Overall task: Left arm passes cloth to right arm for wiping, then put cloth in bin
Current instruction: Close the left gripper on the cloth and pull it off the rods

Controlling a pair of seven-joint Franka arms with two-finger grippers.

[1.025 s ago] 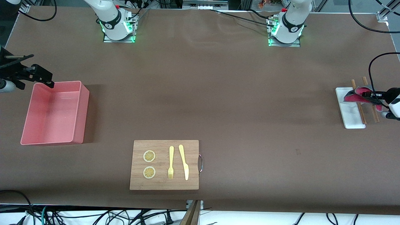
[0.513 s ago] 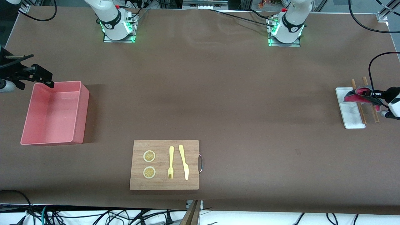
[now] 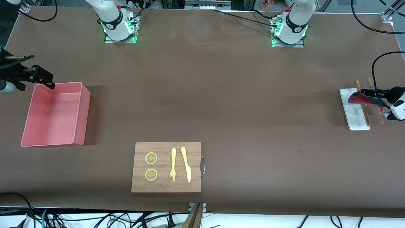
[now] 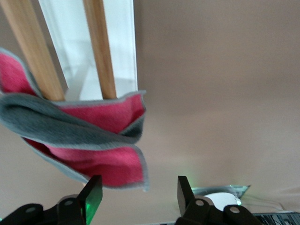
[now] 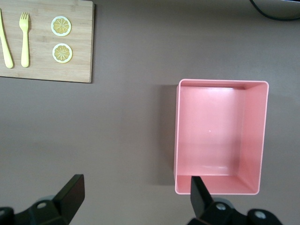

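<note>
The cloth, magenta-pink with a dark grey rim, lies crumpled over two wooden sticks and the white tray at the left arm's end of the table. In the left wrist view the cloth hangs folded over the sticks. My left gripper is right above the cloth, and its open fingers hold nothing. The salmon-pink bin stands empty at the right arm's end. My right gripper waits open over the table by the bin's rim.
A wooden cutting board with two lemon slices, a yellow fork and a yellow knife lies near the front camera's edge. It also shows in the right wrist view. A black cable loops above the left gripper.
My left gripper has shifted a little over the cloth, toward the table's middle and the robot bases. The cloth stays draped on the sticks. The right arm has not moved.
</note>
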